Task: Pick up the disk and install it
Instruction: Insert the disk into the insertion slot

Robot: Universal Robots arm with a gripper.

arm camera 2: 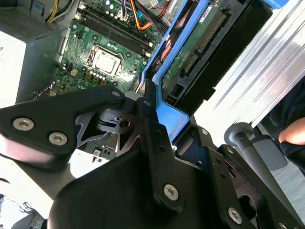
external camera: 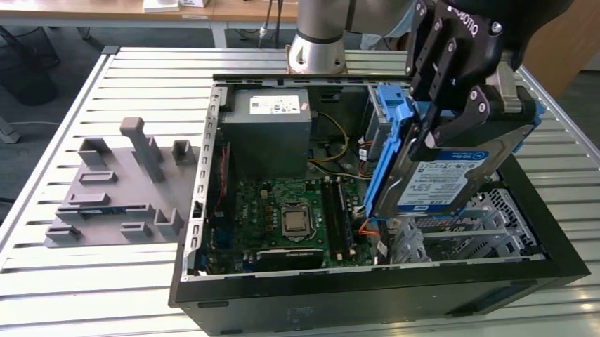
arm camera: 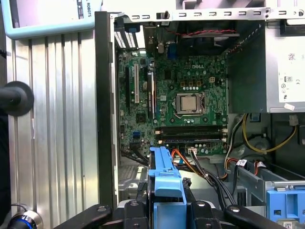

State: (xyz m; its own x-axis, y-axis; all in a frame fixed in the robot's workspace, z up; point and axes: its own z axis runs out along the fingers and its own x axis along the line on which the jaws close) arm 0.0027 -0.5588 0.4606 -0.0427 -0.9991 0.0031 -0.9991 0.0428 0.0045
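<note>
Exterior view's left: grey jig [external camera: 117,189] with upright blocks, flat on the slatted metal table [external camera: 56,281], just beside the case.

Middle: black case [external camera: 375,298] lies on its side, panel off, insides open to view. Grey power supply [external camera: 267,130] sits in the far left corner. Nearer than that is the green board [external camera: 281,225], with the bare CPU [external camera: 295,219] in its socket. Orange and yellow cables run between the board and the drive area.

Exterior view's right: gripper [external camera: 468,126] hangs over the case's right half, pinching the disk [external camera: 445,182] between its black fingers near the disk's upper end. The disk is off the table, held on edge and tilted, label facing near. Its blue carrier [external camera: 386,165] runs down the left edge. The perforated metal cage [external camera: 483,225] lies under it. Cannot tell whether the disk's lower edge touches the cage.

In the second wrist view a finger [arm camera 2: 152,129] presses against the carrier, and the disk's green circuit side faces the board below. In the first wrist view the carrier's end sticks out between the finger links, pointing toward the open case.
</note>
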